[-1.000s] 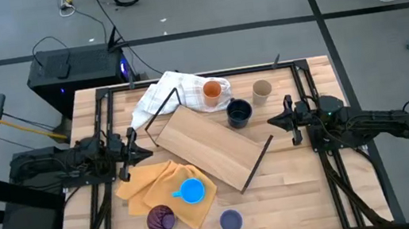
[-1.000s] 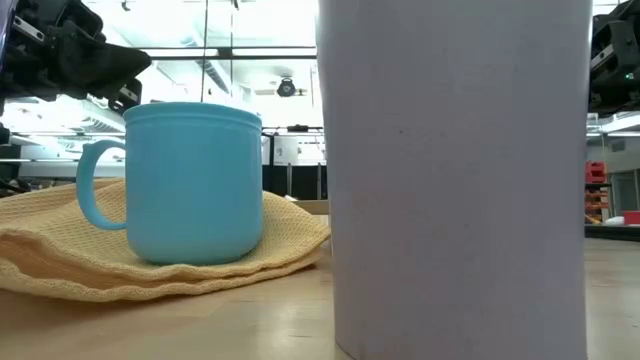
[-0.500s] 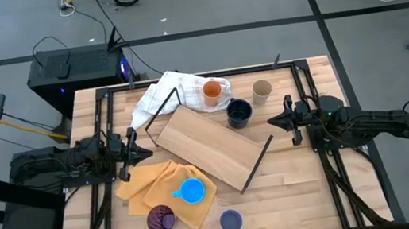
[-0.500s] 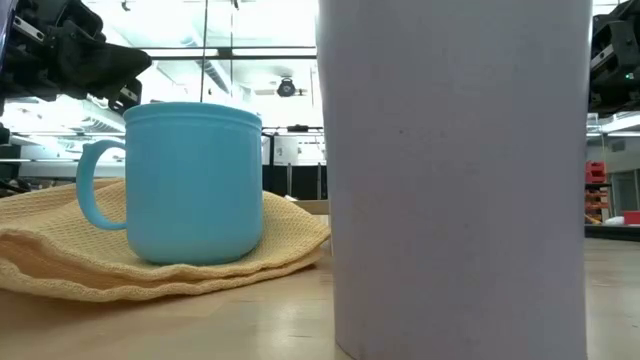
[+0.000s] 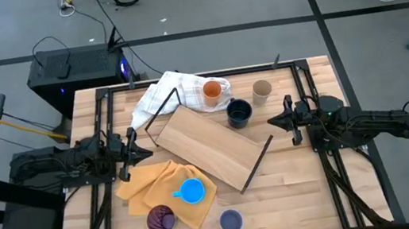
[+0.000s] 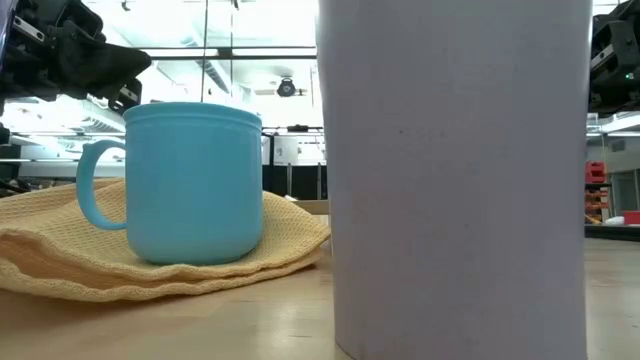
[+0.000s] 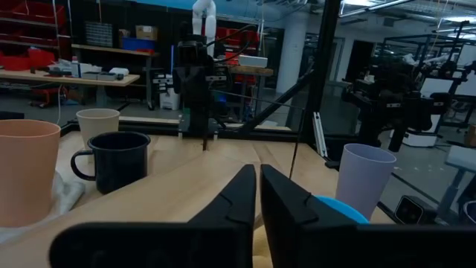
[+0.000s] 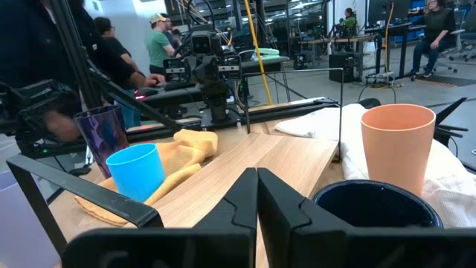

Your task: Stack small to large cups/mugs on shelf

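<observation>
The light-wood shelf (image 5: 209,144) lies slantwise at the table's middle on its black wire frame. Beyond it, the orange cup (image 5: 212,91) stands on a white checked cloth, with the tan cup (image 5: 262,89) and dark navy mug (image 5: 239,113) to its right. At the near side, the bright blue mug (image 5: 192,190) sits on a yellow cloth, beside the dark purple cup (image 5: 161,218) and the lavender cup (image 5: 231,221). My left gripper (image 5: 146,139) is shut at the shelf's left end and my right gripper (image 5: 271,121) is shut at its right end. Both are level and hold nothing.
The white checked cloth (image 5: 169,91) is bunched at the far side and the yellow cloth (image 5: 150,185) at the near left. Bare wood lies at the table's near right. In the low view the lavender cup (image 6: 460,170) fills the foreground. People stand in the room behind.
</observation>
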